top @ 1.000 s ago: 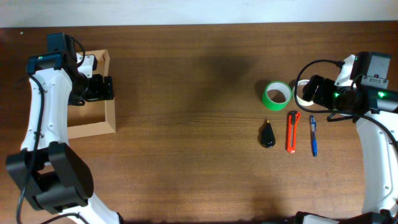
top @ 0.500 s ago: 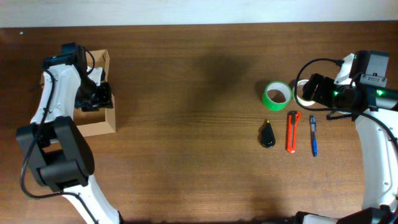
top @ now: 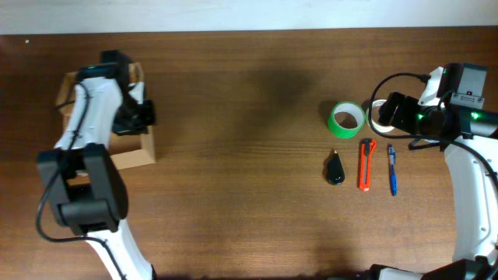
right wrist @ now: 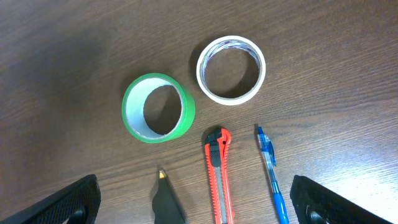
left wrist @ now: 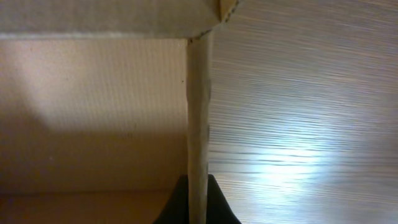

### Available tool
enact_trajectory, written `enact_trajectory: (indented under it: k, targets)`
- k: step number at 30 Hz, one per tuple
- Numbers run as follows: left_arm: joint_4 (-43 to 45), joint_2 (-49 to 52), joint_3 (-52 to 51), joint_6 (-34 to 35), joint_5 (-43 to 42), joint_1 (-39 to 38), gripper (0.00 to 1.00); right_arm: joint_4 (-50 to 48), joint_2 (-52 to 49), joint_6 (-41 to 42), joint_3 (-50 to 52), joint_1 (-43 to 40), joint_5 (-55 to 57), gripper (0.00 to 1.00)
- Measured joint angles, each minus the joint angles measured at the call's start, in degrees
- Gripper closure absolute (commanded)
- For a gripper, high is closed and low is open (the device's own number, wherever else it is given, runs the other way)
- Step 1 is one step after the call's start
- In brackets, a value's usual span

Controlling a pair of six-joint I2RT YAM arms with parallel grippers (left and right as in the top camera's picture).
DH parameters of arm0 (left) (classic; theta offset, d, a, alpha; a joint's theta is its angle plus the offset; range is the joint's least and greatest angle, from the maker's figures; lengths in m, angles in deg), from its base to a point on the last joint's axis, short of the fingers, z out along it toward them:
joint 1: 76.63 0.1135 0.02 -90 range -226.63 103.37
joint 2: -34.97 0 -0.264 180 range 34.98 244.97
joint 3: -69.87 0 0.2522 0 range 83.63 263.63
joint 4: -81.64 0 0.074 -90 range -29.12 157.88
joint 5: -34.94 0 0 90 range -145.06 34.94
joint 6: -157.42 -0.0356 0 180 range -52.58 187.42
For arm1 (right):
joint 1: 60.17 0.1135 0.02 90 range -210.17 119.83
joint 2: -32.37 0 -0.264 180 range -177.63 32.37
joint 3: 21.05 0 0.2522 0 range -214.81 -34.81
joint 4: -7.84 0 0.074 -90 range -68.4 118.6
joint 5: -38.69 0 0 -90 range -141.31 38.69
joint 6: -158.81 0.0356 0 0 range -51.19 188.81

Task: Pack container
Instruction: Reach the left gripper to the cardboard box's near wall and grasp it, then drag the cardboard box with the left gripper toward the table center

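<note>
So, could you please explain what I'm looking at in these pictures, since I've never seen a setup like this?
This is a robot with two arms working at a wooden table. The wide picture comes from a fixed camera overhead. The other two come from a camera on each wrist. The left gripper is closed on a side wall of the container, an open cardboard box, and its wrist view shows that wall close up. The right gripper hangs open and holds nothing. Below it on the table lie a green tape roll, a white tape roll, an orange box cutter, a blue pen and a small black object.
</note>
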Motion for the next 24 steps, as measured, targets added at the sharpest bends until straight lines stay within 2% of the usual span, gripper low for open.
enact_trajectory:
  k: [5, 10, 17, 24]
  targets:
    - [-0.8, 0.5, 3.1, 5.7, 0.2, -8.9, 0.98, 0.0, 0.0, 0.0, 0.0, 0.0, 0.0, 0.01]
    - [-3.0, 0.8, 12.5, 9.6, -0.2, -16.3, 0.98, 0.2, 0.0, 0.0, 0.0, 0.0, 0.0, 0.01]
    - [-3.5, 0.8, 27.2, 15.3, -0.5, -21.2, 0.98, 0.4, 0.0, 0.0, 0.0, 0.0, 0.0, 0.01]
    - [-1.6, 0.9, 30.1, 21.9, -3.7, -24.9, 0.98, 0.4, 0.0, 0.0, 0.0, 0.0, 0.0, 0.01]
